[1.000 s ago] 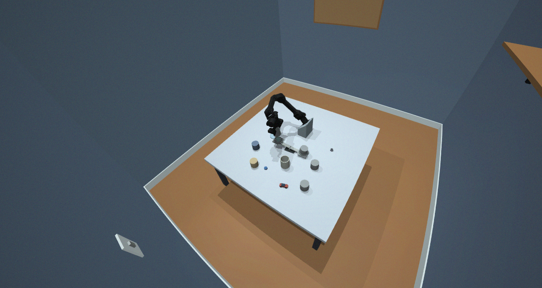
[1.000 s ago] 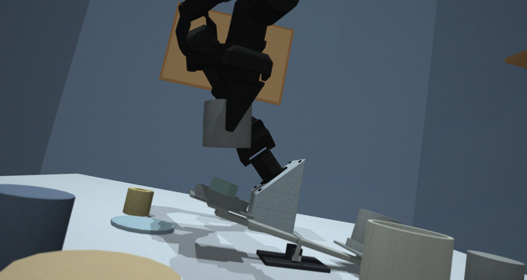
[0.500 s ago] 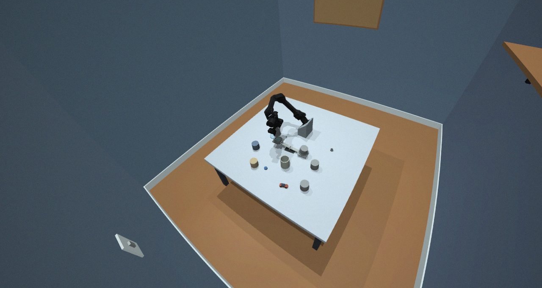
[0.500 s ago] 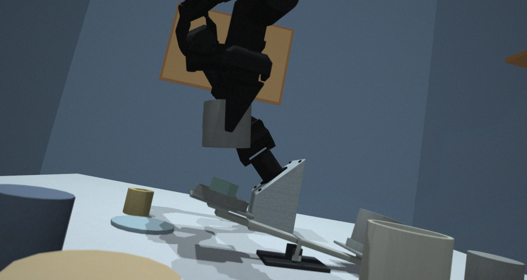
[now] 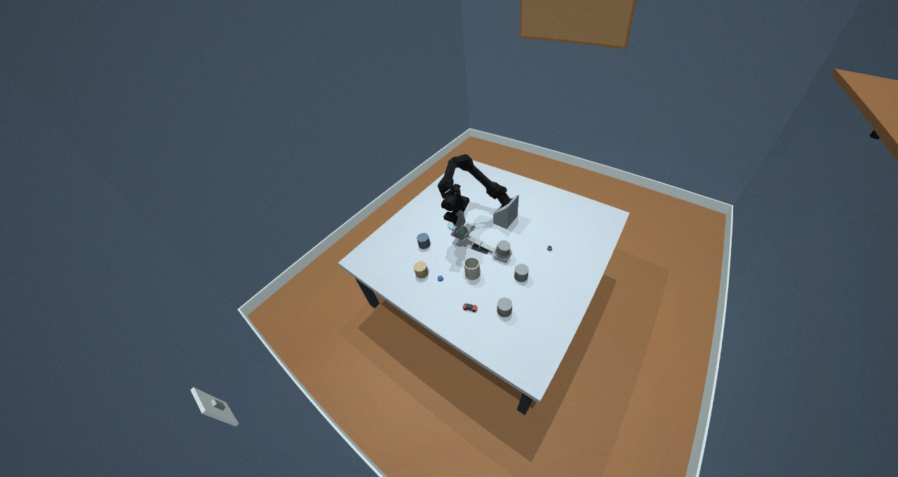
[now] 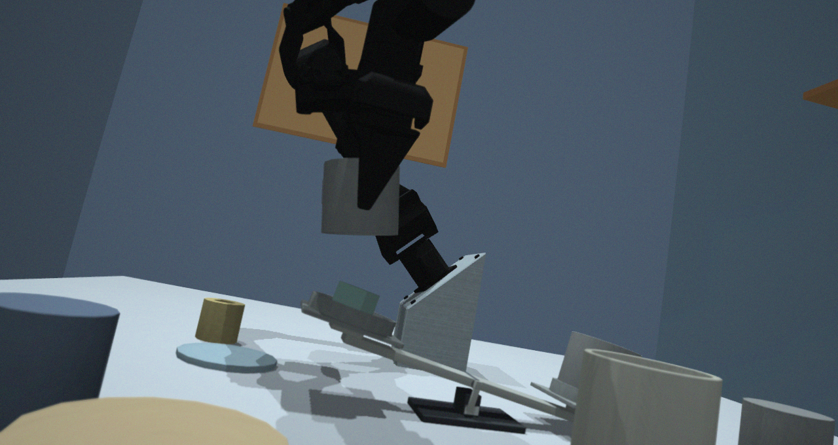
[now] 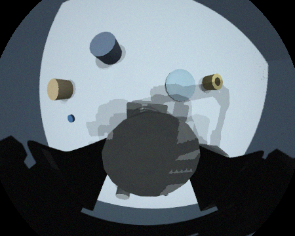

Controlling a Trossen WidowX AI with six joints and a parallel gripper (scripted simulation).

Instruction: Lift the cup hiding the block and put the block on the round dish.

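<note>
My gripper [image 5: 459,218] [image 6: 363,199] [image 7: 149,140] is shut on one grey cup [image 6: 340,202] [image 7: 144,151], held upright in the air above the raised end of the balance [image 5: 482,244] [image 6: 433,370]. The green block [image 6: 356,297] sits uncovered on that raised pan; in the wrist view the held cup hides it. The other grey cup [image 5: 502,248] [image 6: 580,346] stands tilted on the lowered end, partly hidden by a beige mug in the exterior view. The round pale blue dish [image 5: 450,226] [image 6: 225,355] [image 7: 180,83] lies on the table beside the raised end, with nothing on it.
A brass tube [image 6: 217,321] [image 7: 210,82] stands close behind the dish. A blue cylinder [image 5: 423,241] [image 7: 105,46], a tan cylinder [image 5: 420,269] [image 7: 63,89], the beige mug [image 5: 472,269] [image 6: 647,407], two grey cylinders and a red toy car [image 5: 469,307] stand around the balance.
</note>
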